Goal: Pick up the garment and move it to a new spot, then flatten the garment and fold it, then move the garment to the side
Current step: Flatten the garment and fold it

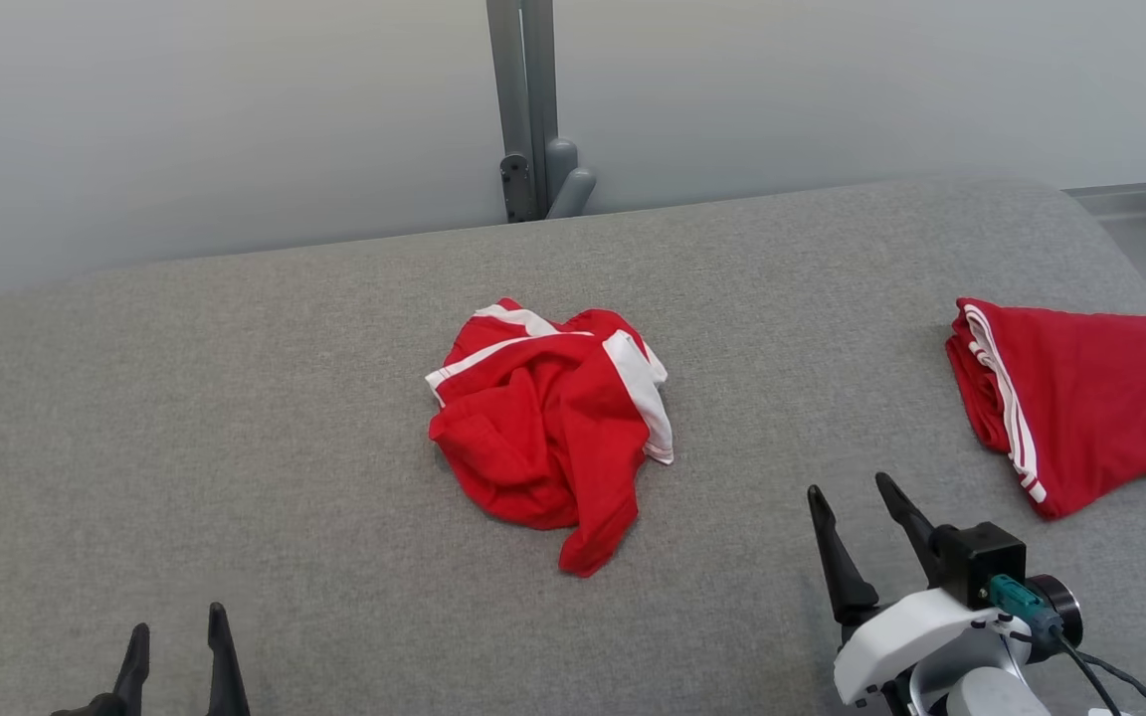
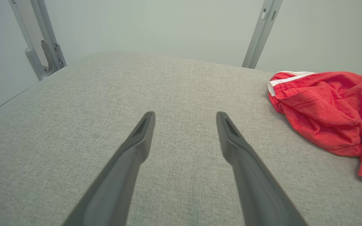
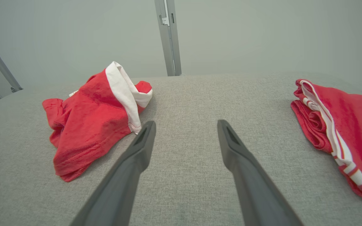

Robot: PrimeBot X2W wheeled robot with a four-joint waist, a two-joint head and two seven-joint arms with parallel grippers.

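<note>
A crumpled red garment [image 1: 548, 428] with white trim lies in a heap at the middle of the grey padded table [image 1: 235, 418]. It shows at the right in the left wrist view [image 2: 325, 110] and at the left in the right wrist view [image 3: 96, 119]. My left gripper [image 1: 178, 636] stands open at the lower left, well apart from the heap, with nothing between its fingers [image 2: 185, 117]. Open too is my right gripper [image 1: 850, 492], at the lower right and short of the garment, its gap empty [image 3: 185, 125].
A second red garment [image 1: 1080, 398] with white stripes lies folded near the table's right edge, also at the right in the right wrist view [image 3: 341, 128]. A grey metal post [image 1: 530, 109] stands behind the table's far edge against a pale wall.
</note>
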